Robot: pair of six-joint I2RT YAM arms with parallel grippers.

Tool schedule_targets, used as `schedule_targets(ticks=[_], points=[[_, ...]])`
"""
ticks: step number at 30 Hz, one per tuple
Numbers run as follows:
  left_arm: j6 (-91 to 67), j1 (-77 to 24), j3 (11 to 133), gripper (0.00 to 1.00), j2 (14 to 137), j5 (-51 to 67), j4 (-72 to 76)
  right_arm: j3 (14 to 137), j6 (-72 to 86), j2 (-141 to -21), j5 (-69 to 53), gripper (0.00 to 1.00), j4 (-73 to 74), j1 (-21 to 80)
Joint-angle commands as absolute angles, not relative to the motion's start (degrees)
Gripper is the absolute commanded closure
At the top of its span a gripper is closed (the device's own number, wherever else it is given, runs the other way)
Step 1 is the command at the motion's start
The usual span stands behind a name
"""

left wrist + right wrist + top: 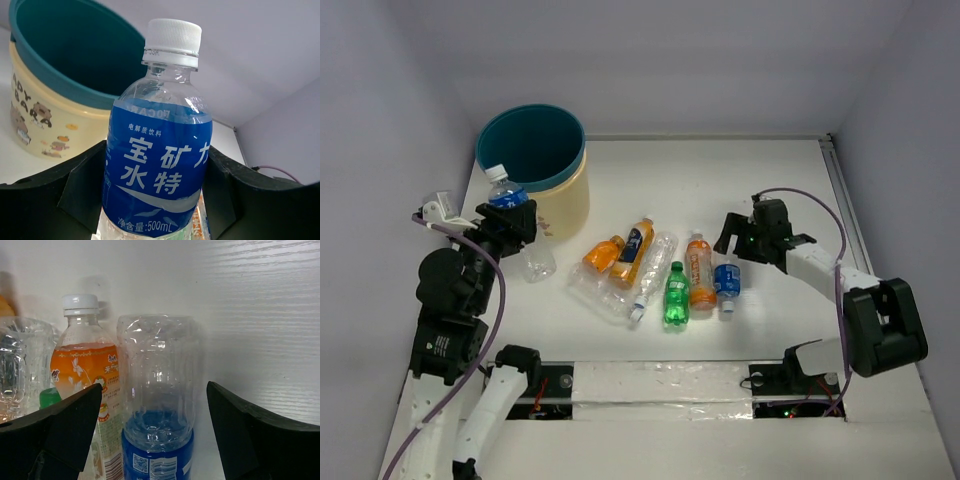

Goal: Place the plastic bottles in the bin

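Grips a blue-label bottle (157,165) with the left end effector (510,222), fingers closed firmly against both sides of the label, white cap pointing up. Holds it off the counter (800,180), just beside the near-left wall of the bin (572,200), with the cap roughly level with the teal rim, not inside.

Spreads the right end effector (155,405) wide, with nothing in its hold. Hangs low over the counter, one finger on each side of the base of a short bottle (725,282) with a blue label, clear of it on both sides.

Leaves the other plastic bottles lying mid-counter, well apart from the bin. From right to left:
- the short bottle
- just beside it, an orange bottle (699,270) with a white cap
- next, a green bottle (676,295)
- then a long clear bottle (655,268) lying aslant
- against that, a dark-label bottle (633,250) of orange-yellow
- beside it, a small orange bottle (603,253)
- nearer the arms, a crushed clear bottle (592,288)

Closer to the bin, just by the left end effector, another clear bottle (537,262); cannot tell whether upright or lying.
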State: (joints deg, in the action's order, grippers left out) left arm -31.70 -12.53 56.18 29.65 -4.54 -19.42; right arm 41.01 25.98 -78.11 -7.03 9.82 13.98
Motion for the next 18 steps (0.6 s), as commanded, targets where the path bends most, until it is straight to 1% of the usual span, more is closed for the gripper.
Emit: schedule_targets(ticks=[1,3,4,7,15,17,18], points=[[-29.3,-12.7,58.5,0.47,29.0,-3.1,-15.1,45.8,24.1,-80.4,-3.7,0.10,12.8,15.5],[-28.9,-12.7,58.4,0.47,29.2,-3.7,-14.7,46.8,24.2,-81.6,-2.7,0.12,14.1,15.5],[-28.7,-12.7,58.5,0.47,29.4,-4.5,-14.4,47.5,24.3,-82.3,-2.2,0.15,14.6,15.5],[-27.2,-12.7,59.8,0.47,30.8,-5.8,-14.2,49.7,25.1,-84.8,-1.5,0.20,16.2,15.5],[-25.2,-12.7,65.6,0.47,37.7,-8.5,-12.4,57.4,23.4,-93.5,-1.2,0.21,22.9,16.5],[-25.7,-12.7,66.3,0.47,39.2,-8.4,-11.7,58.1,23.3,-95.0,-1.1,0.25,22.9,16.5],[-25.9,-12.7,66.4,0.47,39.6,-8.4,-10.9,58.1,23.4,-95.2,-0.8,0.28,22.4,17.0]])
